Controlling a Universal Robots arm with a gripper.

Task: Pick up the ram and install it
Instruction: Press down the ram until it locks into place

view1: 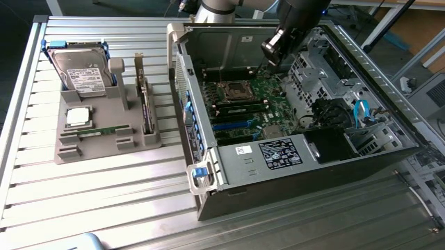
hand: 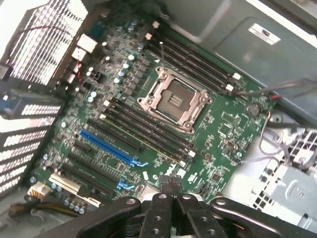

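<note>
My hand (hand: pixel 171 191) hangs clenched and empty over the motherboard (hand: pixel 148 114), while the ram (view1: pixel 103 130) lies in the tray (view1: pixel 104 148) on the surface; any descent risks striking the slots.

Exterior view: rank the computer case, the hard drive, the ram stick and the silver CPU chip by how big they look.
1. computer case
2. hard drive
3. ram stick and CPU chip: the stick is longer but thinner, so no clear order.
</note>
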